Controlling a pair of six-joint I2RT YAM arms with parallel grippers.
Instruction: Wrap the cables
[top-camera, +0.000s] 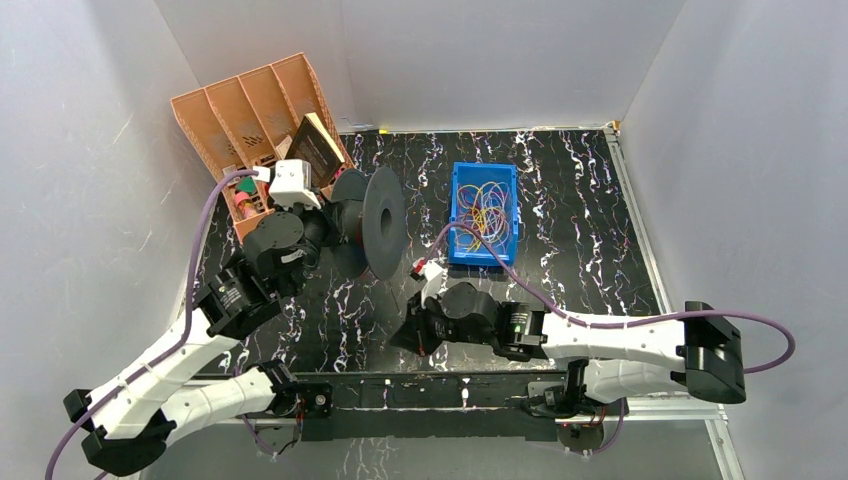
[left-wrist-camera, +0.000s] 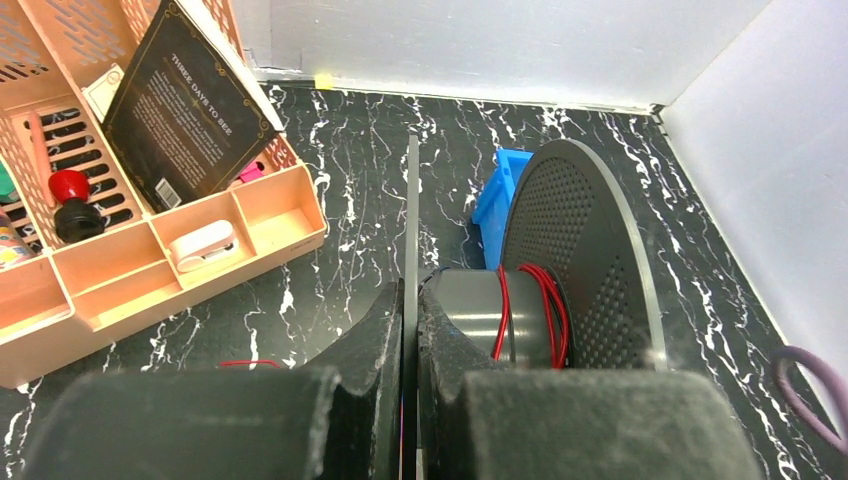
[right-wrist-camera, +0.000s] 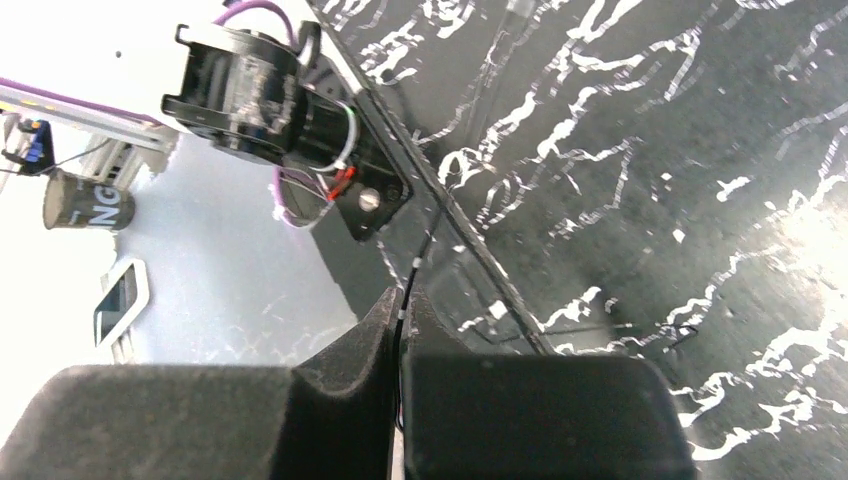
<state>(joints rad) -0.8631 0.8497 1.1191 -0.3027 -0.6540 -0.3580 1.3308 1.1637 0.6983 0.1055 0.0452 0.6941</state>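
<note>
Right gripper is pinching a thin dark cable, spool lying at eleven o'clock; left gripper is clamping spool's flange.

Looks like a robot lab cell: marbled surface is boxed in by white panels, left arm and right arm bolted on.

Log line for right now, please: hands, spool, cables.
left hand shut on spool flange | red cable wound on hub | right hand shut on thin dark cable | loose coloured cables in blue bin
</note>
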